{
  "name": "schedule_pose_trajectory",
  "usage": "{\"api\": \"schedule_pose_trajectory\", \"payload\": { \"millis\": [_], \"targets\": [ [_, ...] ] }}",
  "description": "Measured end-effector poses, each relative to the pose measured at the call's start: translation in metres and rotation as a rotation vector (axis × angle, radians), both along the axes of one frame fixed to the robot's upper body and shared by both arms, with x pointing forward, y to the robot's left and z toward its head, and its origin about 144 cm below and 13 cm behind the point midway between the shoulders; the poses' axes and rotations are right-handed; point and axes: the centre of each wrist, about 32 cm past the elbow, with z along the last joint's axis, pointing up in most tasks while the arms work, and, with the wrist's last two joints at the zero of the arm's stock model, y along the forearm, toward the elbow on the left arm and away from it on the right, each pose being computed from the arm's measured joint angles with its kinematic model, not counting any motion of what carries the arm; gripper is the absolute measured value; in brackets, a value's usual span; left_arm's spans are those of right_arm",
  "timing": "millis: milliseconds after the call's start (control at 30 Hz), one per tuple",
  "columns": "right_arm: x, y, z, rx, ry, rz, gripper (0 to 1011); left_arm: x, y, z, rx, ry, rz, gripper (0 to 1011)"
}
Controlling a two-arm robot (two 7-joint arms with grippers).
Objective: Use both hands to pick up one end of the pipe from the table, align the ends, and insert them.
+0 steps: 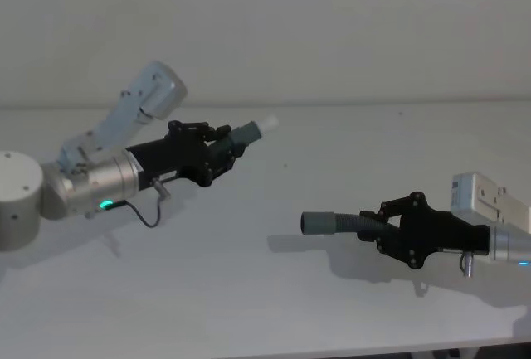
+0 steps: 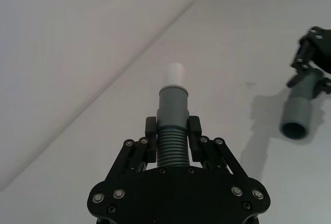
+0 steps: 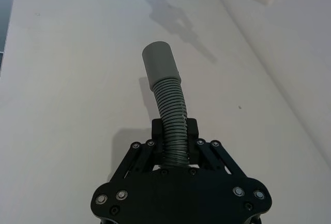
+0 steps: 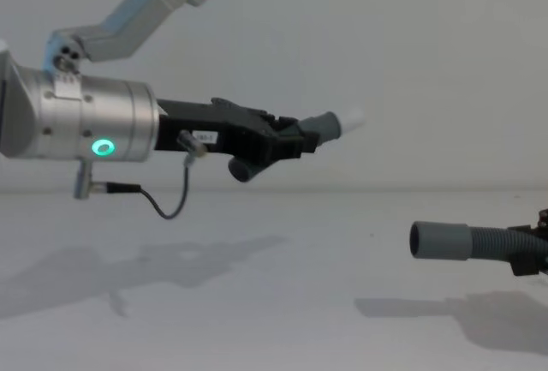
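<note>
Gripping the left hose piece (image 1: 239, 137) by its ribbed body, the left gripper (image 1: 226, 145) hangs well above the table (image 1: 249, 301) on the left side, jaws closed on the ribs just behind the narrow cuff (image 2: 173, 105). That cuff and its white tip (image 1: 267, 122) point up and away toward the pale wall (image 1: 348, 27). In the chest view a dark stub below the gripper (image 4: 295, 141) is probably the hose's other end. A thin black cable (image 4: 171, 204) loops under the silver left arm (image 4: 86, 122).

Farther right and lower, the right hose piece (image 1: 348, 223) is held level just above the table, its shadow beneath it. Its wide cuff (image 1: 315, 223) faces the robot's left, open mouth showing in the left wrist view. The right gripper (image 1: 371, 226) has its jaws clamped on the ribbed body. The two cuffs are well apart.
</note>
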Motion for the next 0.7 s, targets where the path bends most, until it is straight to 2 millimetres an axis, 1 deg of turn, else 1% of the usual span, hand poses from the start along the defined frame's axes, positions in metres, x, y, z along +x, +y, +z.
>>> {"api": "schedule_pose_trajectory", "payload": {
  "millis": [233, 333, 400, 467, 500, 567, 700],
  "targets": [
    [0.0, 0.0, 0.0, 0.0, 0.0, 0.0, 233, 0.015, 0.021, 0.012, 0.025, -0.006, -0.129, 325],
    [0.0, 0.0, 0.0, 0.0, 0.0, 0.0, 233, 0.021, 0.029, 0.015, 0.033, -0.003, -0.18, 327],
    [0.0, 0.0, 0.0, 0.0, 0.0, 0.0, 233, 0.022, 0.031, 0.016, 0.036, -0.002, -0.192, 327],
    [0.0, 0.0, 0.0, 0.0, 0.0, 0.0, 233, 0.028, 0.039, 0.019, 0.045, 0.002, -0.239, 325],
    [0.0, 0.0, 0.0, 0.0, 0.0, 0.0, 233, 0.028, 0.039, 0.019, 0.045, 0.002, -0.239, 327],
    [0.0, 0.0, 0.0, 0.0, 0.0, 0.0, 233, 0.033, 0.046, 0.022, 0.054, 0.01, -0.292, 325],
    [0.0, 0.0, 0.0, 0.0, 0.0, 0.0, 233, 0.039, 0.053, 0.023, 0.065, 0.021, -0.357, 327]
  ]
}}
